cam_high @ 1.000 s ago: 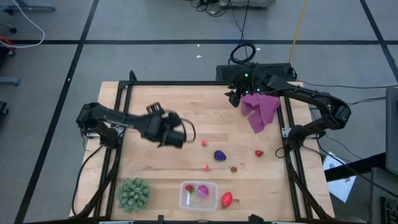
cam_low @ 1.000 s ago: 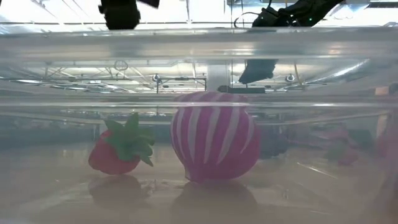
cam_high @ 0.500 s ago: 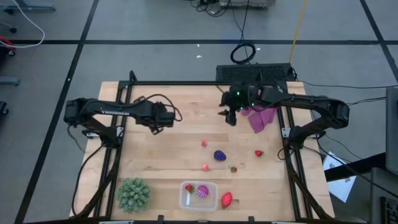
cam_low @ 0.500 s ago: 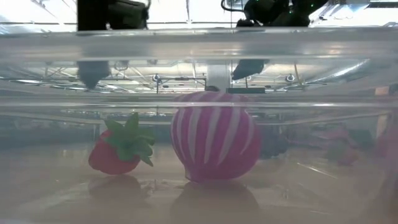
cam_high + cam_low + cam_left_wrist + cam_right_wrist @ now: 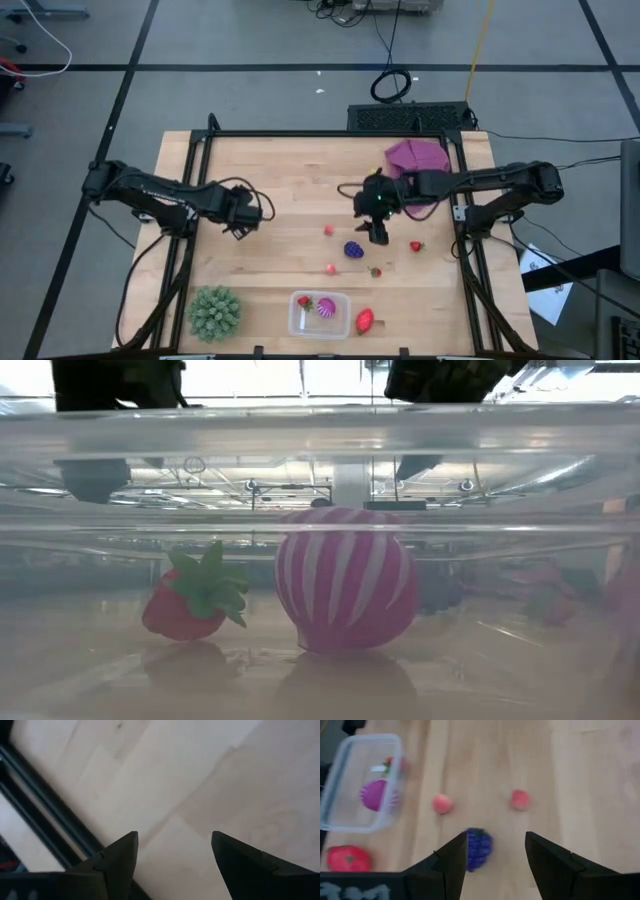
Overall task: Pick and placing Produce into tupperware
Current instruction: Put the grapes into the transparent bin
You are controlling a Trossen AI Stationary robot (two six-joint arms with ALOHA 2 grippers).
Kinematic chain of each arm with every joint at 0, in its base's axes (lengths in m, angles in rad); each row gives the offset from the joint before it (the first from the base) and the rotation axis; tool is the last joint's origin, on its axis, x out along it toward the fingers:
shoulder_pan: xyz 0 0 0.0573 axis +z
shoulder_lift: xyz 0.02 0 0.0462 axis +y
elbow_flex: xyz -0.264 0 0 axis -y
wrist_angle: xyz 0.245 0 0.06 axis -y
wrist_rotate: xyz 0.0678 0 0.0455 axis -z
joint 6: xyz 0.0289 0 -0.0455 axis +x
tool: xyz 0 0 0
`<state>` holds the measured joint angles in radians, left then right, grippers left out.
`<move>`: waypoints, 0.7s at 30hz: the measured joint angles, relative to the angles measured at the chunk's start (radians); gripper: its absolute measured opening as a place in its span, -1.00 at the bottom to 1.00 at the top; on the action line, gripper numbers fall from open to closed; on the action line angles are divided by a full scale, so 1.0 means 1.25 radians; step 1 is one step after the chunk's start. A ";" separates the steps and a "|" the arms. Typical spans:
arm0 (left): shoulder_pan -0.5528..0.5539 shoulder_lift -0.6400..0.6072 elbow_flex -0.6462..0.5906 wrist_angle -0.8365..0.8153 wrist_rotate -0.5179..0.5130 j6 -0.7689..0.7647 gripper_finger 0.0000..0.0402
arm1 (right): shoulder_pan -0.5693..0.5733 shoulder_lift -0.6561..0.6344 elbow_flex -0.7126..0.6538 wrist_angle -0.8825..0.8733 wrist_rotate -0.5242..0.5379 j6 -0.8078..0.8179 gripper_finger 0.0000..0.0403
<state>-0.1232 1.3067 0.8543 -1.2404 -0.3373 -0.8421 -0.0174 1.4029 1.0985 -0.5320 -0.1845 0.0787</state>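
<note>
The clear tupperware (image 5: pixel 319 313) stands near the table's near edge. Inside it lie a small red strawberry (image 5: pixel 190 605) and a striped magenta ball (image 5: pixel 345 590). A dark purple grape bunch (image 5: pixel 354 249) lies at mid-table. Around it are two tiny pink pieces (image 5: pixel 328 231) (image 5: pixel 330 268) and two small strawberries (image 5: pixel 375 271) (image 5: pixel 416 245). A bigger red strawberry (image 5: pixel 365 320) lies right of the box. My right gripper (image 5: pixel 378 228) hovers open just far-right of the grape bunch (image 5: pixel 479 847). My left gripper (image 5: pixel 240 216) is open over bare wood at the table's left.
A spiky green ball (image 5: pixel 214 312) sits at the near left, beside the box. A purple cloth (image 5: pixel 418 158) lies at the far right, partly under the right arm. Black frame rails run along the table's left and right edges. Bare wood lies between the two grippers.
My right gripper has swung from the far edge beside the purple cloth toward the near side, coming down to the grape bunch. My left gripper has drawn back toward the table's left edge. The produce and the box have stayed in place.
</note>
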 joint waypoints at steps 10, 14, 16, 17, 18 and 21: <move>-0.075 0.001 0.000 0.066 -0.022 -0.024 0.28 | 0.072 0.005 0.000 -0.047 0.100 0.094 -0.07; -0.074 0.001 0.000 0.066 -0.050 -0.022 0.31 | 0.060 0.031 0.001 -0.052 0.105 0.117 -0.07; -0.074 0.001 0.000 0.067 -0.056 -0.023 0.31 | 0.054 0.054 0.001 -0.053 0.105 0.122 -0.07; -0.074 0.001 0.000 0.067 -0.057 -0.023 0.31 | 0.051 0.066 0.001 -0.054 0.105 0.122 -0.07; -0.074 0.001 0.000 0.067 -0.057 -0.023 0.31 | 0.051 0.080 0.001 -0.054 0.104 0.122 -0.07; -0.074 0.001 0.000 0.068 -0.058 -0.023 0.29 | 0.051 0.117 0.001 -0.063 0.096 0.118 -0.07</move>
<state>-0.2157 1.3075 0.8543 -1.1553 -0.4099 -0.8715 0.0460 1.5497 1.0992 -0.6110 -0.0645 0.2263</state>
